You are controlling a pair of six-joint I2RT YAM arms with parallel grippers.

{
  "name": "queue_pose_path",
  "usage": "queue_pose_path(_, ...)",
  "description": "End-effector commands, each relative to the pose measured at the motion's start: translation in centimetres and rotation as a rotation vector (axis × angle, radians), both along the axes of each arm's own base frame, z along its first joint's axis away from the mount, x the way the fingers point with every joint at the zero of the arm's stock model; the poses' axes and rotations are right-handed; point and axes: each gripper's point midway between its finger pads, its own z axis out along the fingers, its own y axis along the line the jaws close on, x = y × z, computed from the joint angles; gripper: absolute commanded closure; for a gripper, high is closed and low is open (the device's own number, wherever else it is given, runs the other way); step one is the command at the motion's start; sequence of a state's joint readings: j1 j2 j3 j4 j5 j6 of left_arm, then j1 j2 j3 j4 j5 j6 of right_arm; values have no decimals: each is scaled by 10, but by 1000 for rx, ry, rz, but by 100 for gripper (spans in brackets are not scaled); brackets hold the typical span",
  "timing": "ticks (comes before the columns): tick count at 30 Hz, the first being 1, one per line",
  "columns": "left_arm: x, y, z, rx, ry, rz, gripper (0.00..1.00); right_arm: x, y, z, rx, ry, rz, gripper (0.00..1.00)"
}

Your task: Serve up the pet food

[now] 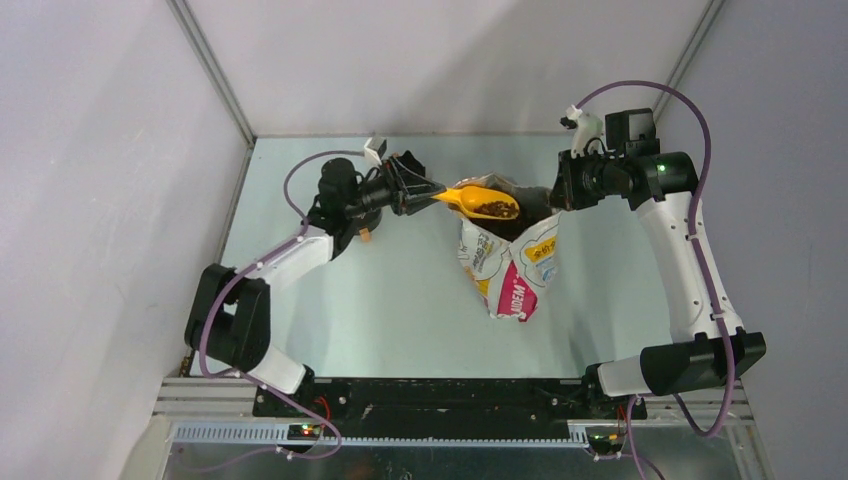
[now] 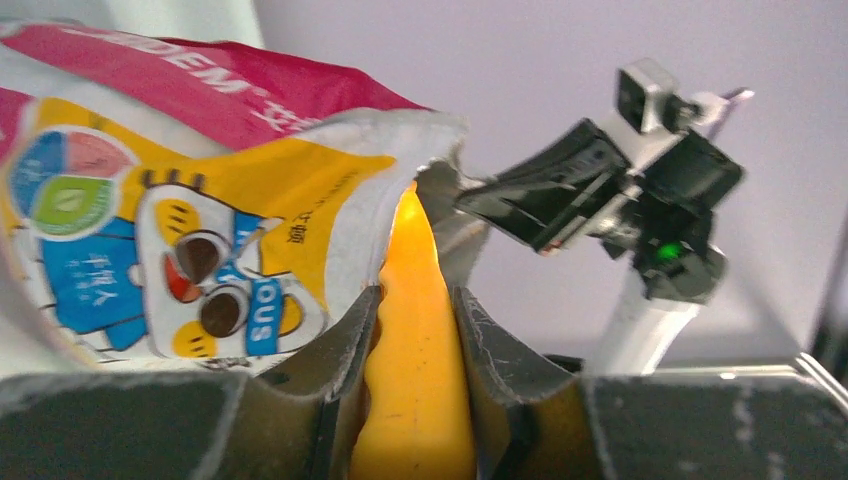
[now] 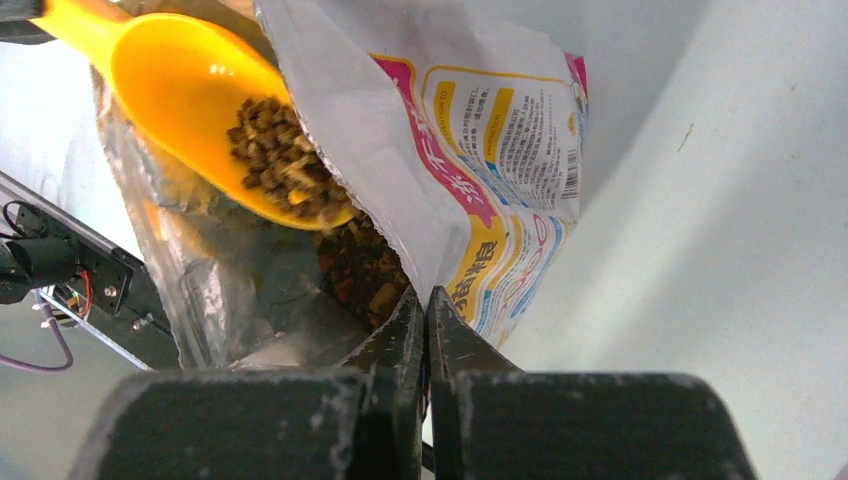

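**Scoop loaded, serving not yet done**

The left gripper (image 1: 415, 190) is clamped on the handle of the orange scoop (image 1: 480, 203), which hangs over the open mouth of the bag (image 1: 510, 270). A heap of pet food (image 3: 285, 165) lies in the scoop's bowl, and more of it shows down inside the bag. The right gripper (image 3: 425, 305) has its fingers pressed together on the bag's rim, holding the mouth open and the bag upright on the surface (image 1: 380, 300). So the scooping looks done. What is left, as I judge it, is to lift the load clear, carry it level and tip it out. A dark round bowl shows partly beneath the left gripper's wrist.
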State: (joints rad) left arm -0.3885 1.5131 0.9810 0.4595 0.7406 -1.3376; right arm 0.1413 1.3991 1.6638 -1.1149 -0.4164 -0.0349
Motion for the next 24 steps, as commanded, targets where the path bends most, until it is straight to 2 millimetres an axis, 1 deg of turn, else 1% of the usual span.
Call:
queue_pose_path(1,-24,-1,57,-207,-74,-139,100,9,4,38,38,-169,22,100)
queue_pose_path(3,-24,-4,51,-227,-46,-153,100,10,4,36,38,-167,22,100)
queue_pose_path(4,-21,-5,43,-229,-10,-147,100,10,5,36,42,-166,23,100)
queue_pose_path(6,-19,-4,42,-231,17,-133,100,10,6,37,51,-158,25,100)
queue_pose_path(10,-24,-2,58,-250,-8,-142,100,9,7,40,51,-163,36,100)
queue_pose_path(11,-22,-4,58,-257,-20,-146,100,9,6,40,49,-163,36,100)
queue_pose_path(12,-21,-5,58,-271,-18,-151,100,9,6,40,47,-163,39,98)
queue_pose_path(13,-18,-10,57,-291,-48,-167,100,8,6,41,47,-162,41,87)
queue_pose_path(14,-16,-14,55,-299,-44,-177,100,9,6,41,44,-160,44,83)
queue_pose_path(15,-11,-20,50,-300,-48,-194,100,7,6,45,47,-163,50,75)
queue_pose_path(16,-9,-22,51,-303,-51,-201,100,8,5,46,44,-164,52,72)
queue_pose_path(17,-8,-24,56,-305,-69,-215,100,6,5,51,48,-173,55,65)
queue_pose_path(18,-9,-25,59,-298,-83,-226,100,5,4,55,49,-184,53,61)
queue_pose_path(19,-8,-25,65,-294,-91,-228,100,5,4,59,53,-196,56,55)
queue_pose_path(21,-9,-21,72,-282,-119,-229,100,2,3,67,59,-221,54,48)
queue_pose_path(22,-10,-20,74,-277,-125,-228,100,1,1,71,59,-233,53,46)
queue_pose_path(23,-10,-15,78,-269,-136,-218,100,-1,1,78,65,-247,58,43)
queue_pose_path(24,-13,-11,85,-268,-152,-216,100,-2,-3,81,61,-257,56,41)
